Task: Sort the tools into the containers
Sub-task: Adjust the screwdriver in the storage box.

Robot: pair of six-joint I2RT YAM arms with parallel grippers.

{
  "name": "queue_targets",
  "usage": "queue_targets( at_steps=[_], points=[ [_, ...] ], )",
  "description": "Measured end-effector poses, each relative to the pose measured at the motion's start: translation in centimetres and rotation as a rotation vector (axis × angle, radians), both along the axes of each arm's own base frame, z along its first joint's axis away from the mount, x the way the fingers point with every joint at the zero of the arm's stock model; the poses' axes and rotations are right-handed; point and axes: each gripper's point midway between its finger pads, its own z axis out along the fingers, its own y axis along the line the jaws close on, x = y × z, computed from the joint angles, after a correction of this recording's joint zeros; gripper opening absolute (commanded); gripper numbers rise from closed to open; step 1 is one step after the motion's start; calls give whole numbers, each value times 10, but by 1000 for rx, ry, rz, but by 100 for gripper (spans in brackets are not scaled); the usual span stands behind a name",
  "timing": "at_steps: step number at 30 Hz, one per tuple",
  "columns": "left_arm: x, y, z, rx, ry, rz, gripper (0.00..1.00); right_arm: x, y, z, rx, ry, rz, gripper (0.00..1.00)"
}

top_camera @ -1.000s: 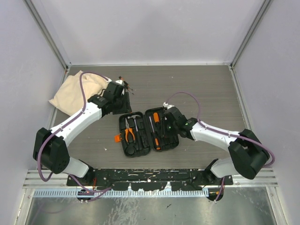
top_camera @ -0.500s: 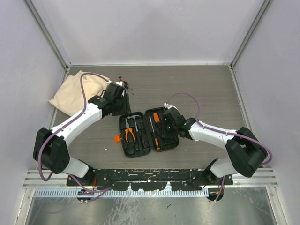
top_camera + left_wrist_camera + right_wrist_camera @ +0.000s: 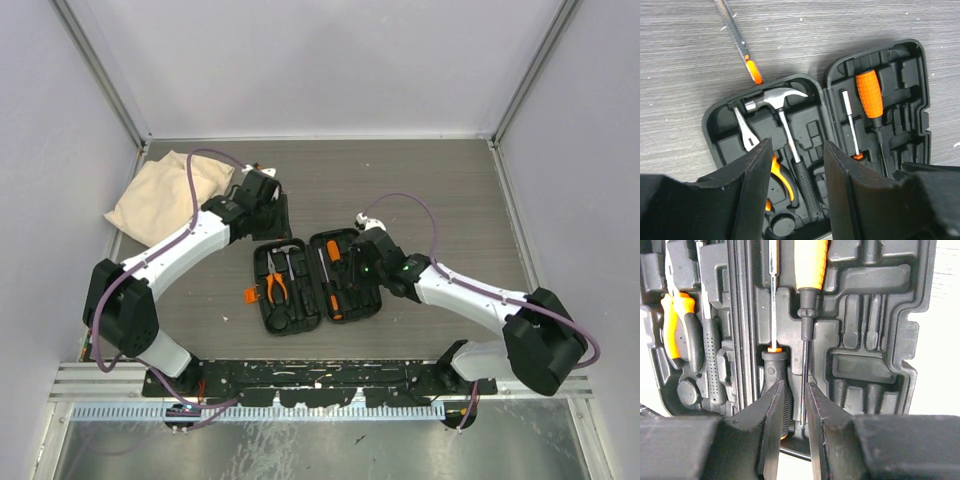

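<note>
An open black tool case (image 3: 300,318) lies at mid-table. In the left wrist view its left half holds a claw hammer (image 3: 784,120) and orange-handled pliers (image 3: 777,175). Its right half holds an orange-handled screwdriver (image 3: 869,92) and a thin screwdriver (image 3: 849,120). My left gripper (image 3: 797,145) hovers open over the hammer's handle, holding nothing. My right gripper (image 3: 795,385) hangs low over the case's right half, its jaws a narrow gap apart. The orange screwdriver's thin shaft (image 3: 805,360) runs into that gap, and a black-handled driver (image 3: 773,365) lies under the left finger.
A loose thin tool with an orange part (image 3: 742,50) lies on the table beyond the case. A beige cloth bag (image 3: 160,195) sits at the back left. A small orange piece (image 3: 249,295) sticks out at the case's left edge. Grey walls enclose the table.
My left gripper has shifted slightly to the right. The right gripper has shifted slightly along the case's right half.
</note>
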Motion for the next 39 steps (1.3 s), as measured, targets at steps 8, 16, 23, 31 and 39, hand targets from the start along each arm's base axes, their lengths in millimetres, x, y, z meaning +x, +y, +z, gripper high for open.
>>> queue_targets(
  at_steps=[8,16,23,31,39],
  points=[
    [-2,-13,3,-7,-4,-29,45,-9,3,-9,-2,50,40,29],
    [-3,-12,1,-4,0,-29,45,-19,1,-25,-33,117,59,27],
    [-4,-12,-1,-4,5,-26,45,-26,-1,-27,-42,145,71,27],
    [-5,-12,-3,-8,13,-18,44,-28,-2,-30,-47,158,75,18],
    [-6,-12,-4,-13,18,-15,44,-28,-3,-29,-54,163,72,10]
  ],
)
